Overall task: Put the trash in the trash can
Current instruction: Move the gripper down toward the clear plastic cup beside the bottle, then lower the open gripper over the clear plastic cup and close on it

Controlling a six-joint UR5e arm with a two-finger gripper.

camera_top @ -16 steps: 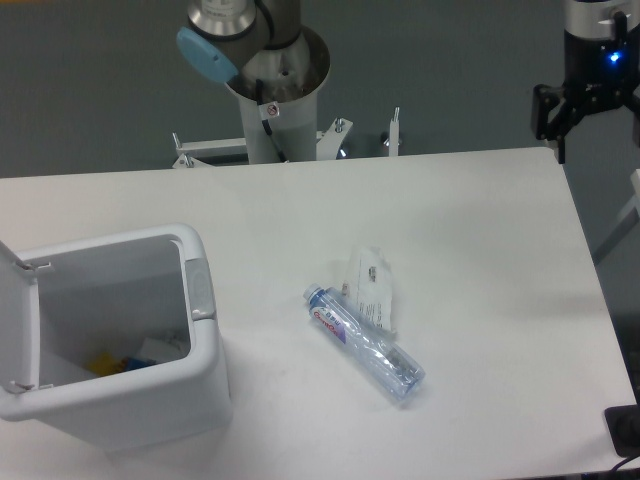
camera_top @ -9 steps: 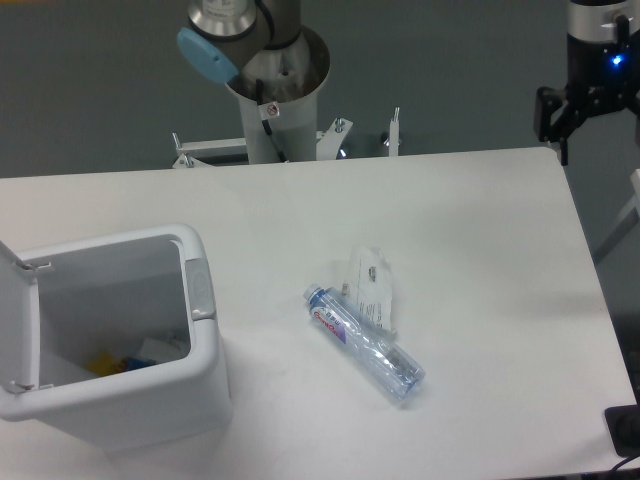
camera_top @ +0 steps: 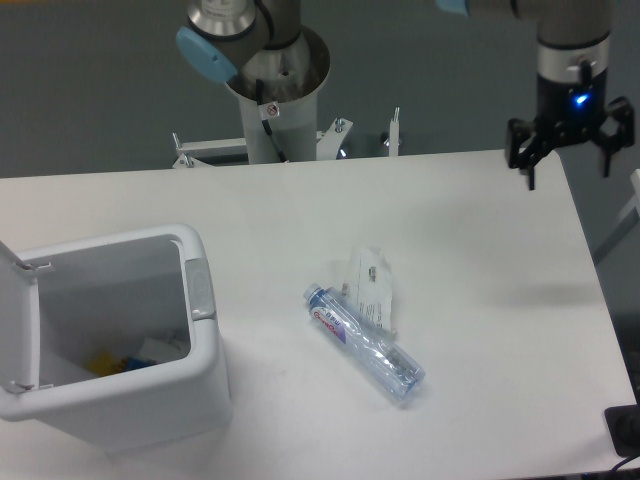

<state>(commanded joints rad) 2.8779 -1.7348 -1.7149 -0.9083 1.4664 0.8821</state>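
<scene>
The gripper (camera_top: pixel 567 160) is seen in the upper right of the frame, hanging above the far right edge of the white table (camera_top: pixel 470 230), its two fingers spread wide with nothing between them. A blue light glows on the wrist above it. The clear water bottle (camera_top: pixel 363 341) is laid on its side at centre frame, pale blue cap toward the upper left, and the thin whitish wrapper (camera_top: pixel 371 283) is tucked against its upper side, touching it. The trash can (camera_top: pixel 115 335) is parked at lower left, lid flipped open, well apart from the bottle; yellow and blue scraps are glimpsed inside.
</scene>
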